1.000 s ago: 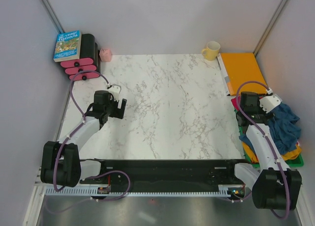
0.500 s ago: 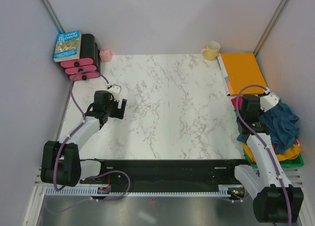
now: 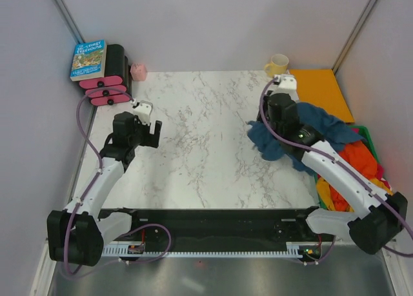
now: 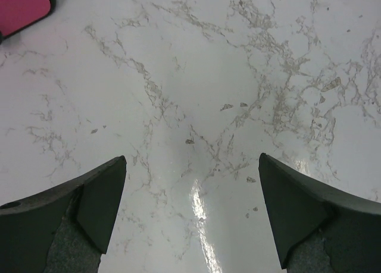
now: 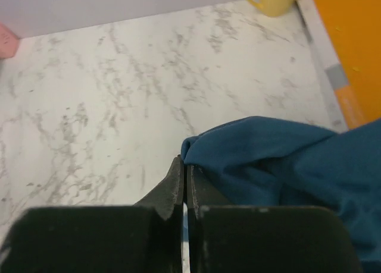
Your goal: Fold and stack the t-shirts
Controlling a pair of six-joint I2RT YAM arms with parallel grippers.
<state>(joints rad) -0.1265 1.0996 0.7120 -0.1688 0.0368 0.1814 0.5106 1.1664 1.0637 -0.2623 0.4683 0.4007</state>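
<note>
Showing the opening step of the task: your right gripper (image 5: 184, 181) is pinched tight on a fold at the edge of the teal-blue t-shirt (image 3: 316, 125), with no gap between the two fingers in the right wrist view. The grip takes only a small bite of cloth at the hem side, which suits pulling one garment free without catching the others.

The shirt is bunched rather than spread. Its leading part lies over the right side of the marble table (image 3: 206, 115), and the rest drapes back across the corner of the orange folder (image 3: 316, 83) toward the green bin (image 3: 362, 131). In that bin you can see the orange t-shirt (image 3: 352, 157) heaped on top and a yellow t-shirt (image 3: 322, 194) showing at the near end. None of them is folded or stacked yet, so by this reckoning the task is at its start.

Your left gripper (image 4: 191, 159) hovers well above bare marble on the left side, its fingers spread wide with nothing between them. It is well apart from the shirt, and it looks placed to wait for a second corner once the cloth is within reach.

The yellow mug (image 3: 277, 65) stands at the far edge, near the raised wrist. Watch the trailing cloth, because it could snag on the folder or drag the orange shirt out with it.
</note>
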